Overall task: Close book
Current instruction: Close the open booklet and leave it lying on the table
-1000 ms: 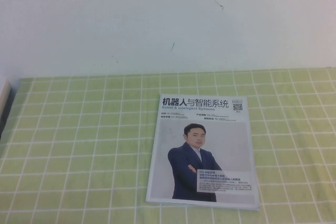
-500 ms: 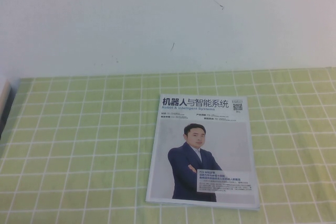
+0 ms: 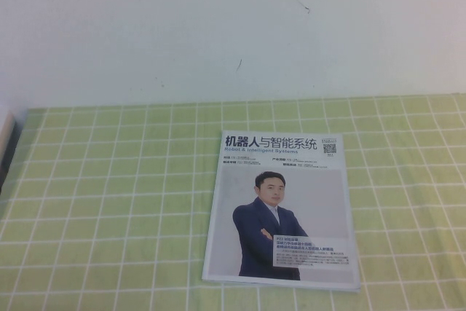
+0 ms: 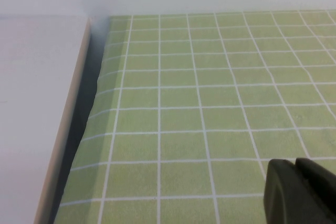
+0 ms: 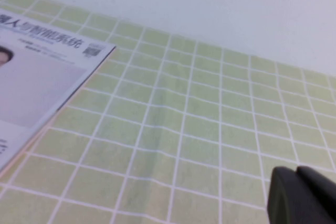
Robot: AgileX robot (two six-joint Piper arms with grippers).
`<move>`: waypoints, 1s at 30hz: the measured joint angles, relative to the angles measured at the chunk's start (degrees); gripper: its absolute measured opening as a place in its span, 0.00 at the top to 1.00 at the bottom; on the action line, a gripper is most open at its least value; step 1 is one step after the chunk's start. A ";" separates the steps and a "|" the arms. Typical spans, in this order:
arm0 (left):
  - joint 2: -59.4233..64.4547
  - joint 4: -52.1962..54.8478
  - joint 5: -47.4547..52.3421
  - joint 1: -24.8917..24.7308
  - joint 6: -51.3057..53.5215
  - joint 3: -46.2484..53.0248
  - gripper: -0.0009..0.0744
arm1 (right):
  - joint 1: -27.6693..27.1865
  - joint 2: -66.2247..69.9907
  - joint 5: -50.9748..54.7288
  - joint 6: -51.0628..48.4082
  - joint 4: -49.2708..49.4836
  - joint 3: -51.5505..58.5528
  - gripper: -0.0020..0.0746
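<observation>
Nothing moved: magazine (image 3: 282, 209) closed at tablecloth (image 3: 109, 180) front edge; left gripper (image 4: 297, 167) near left edge, right gripper (image 5: 297, 174) beside magazine, both pinched empty; task seemingly done, nothing further needed

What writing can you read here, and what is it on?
"机器人与智能系统": book cover title.
"Robot & Intelligent Systems": beneath it.
QR code and smaller cover print: too blurred to read.
Left gripper and right gripper, over the tablecloth: no text.

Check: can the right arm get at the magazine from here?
Probably yes: the right gripper hangs over green cloth beside the magazine, nothing between them. The left gripper hangs near the cloth's edge.
</observation>
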 joint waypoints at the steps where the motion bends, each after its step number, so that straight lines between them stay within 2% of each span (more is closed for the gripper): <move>1: 0.00 0.00 0.00 0.00 0.00 0.00 0.99 | -1.46 -1.18 -1.25 0.25 0.00 1.38 0.98; 6: 0.00 -0.07 0.19 0.00 0.00 0.00 0.99 | -6.88 -7.46 5.95 4.05 0.40 3.21 0.98; 11: 0.00 -0.21 0.19 0.00 0.00 0.00 0.99 | -9.38 -8.71 6.48 8.22 0.40 3.21 0.98; 19: 0.00 -0.21 0.19 0.00 0.00 0.00 0.99 | -9.34 -8.71 6.70 9.21 0.40 3.21 0.98; 30: 0.00 -0.21 0.19 0.00 1.30 0.00 0.99 | -6.03 -8.71 6.83 10.96 0.29 3.11 0.98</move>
